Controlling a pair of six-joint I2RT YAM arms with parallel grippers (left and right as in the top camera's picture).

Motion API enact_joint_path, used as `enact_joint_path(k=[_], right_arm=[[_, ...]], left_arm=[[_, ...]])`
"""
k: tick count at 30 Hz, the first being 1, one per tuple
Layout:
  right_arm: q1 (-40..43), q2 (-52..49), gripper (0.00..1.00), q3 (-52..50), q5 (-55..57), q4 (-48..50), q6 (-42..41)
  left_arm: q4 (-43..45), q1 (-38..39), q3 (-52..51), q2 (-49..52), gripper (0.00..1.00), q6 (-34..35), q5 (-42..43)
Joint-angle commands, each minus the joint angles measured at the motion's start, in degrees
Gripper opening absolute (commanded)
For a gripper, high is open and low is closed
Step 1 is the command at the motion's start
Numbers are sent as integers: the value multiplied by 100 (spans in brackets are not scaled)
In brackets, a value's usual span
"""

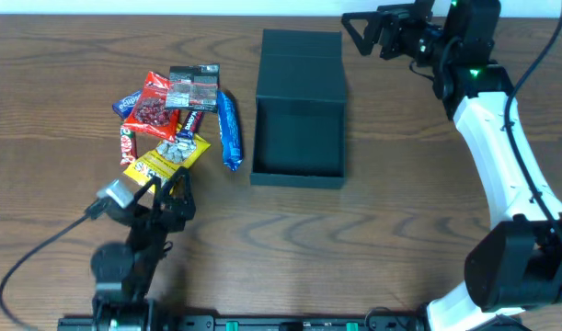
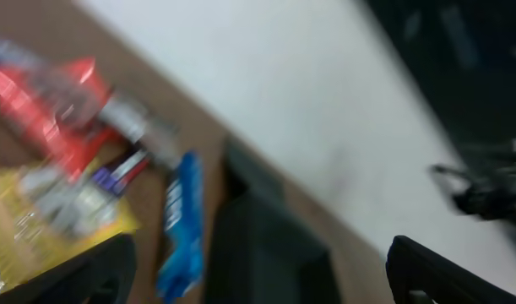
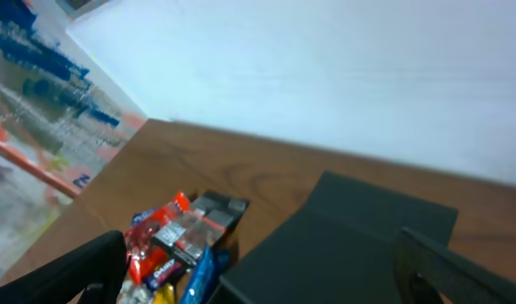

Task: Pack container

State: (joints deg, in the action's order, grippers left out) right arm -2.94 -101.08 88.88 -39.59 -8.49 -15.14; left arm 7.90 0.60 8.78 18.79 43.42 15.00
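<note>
Container (image 1: 301, 69) sat open mid-table, empty, nothing packed yet. Snack pile (image 1: 175, 115) lay beside it, all to go in. Left gripper (image 1: 168, 186) & right gripper (image 1: 355, 35) both spread wide, holding nothing.

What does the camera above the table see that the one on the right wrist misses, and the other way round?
Only overhead: most of the right arm, the left gripper open near the snacks, the right gripper open near the lid of the box, and the box's empty inside. Only right wrist: a white wall, a blurred colourful sheet at the left, and its own dark fingers at the bottom edge. Both: the open box, the snacks and the wooden table.
</note>
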Motion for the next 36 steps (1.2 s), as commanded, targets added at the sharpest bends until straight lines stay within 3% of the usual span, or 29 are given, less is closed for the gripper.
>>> enact_joint_path(k=[1, 8, 17, 22, 28, 36], right_arm=[[74, 24, 99, 37, 81, 55, -72], [79, 24, 99, 37, 81, -153, -70], [79, 24, 99, 37, 81, -625, -70], [79, 24, 99, 35, 83, -826, -68], [79, 24, 99, 35, 83, -870, -68], [79, 24, 99, 35, 144, -870, -66]], left_arm=[[46, 17, 686, 1104, 95, -234, -28], [-245, 15, 2557, 4037, 95, -481, 37], [-1010, -33, 5147, 7359, 95, -192, 931], [-1012, -35, 5357, 7890, 95, 249, 905], [-1513, -37, 5333, 7912, 95, 144, 833], [-1462, -81, 5198, 8015, 95, -232, 402]])
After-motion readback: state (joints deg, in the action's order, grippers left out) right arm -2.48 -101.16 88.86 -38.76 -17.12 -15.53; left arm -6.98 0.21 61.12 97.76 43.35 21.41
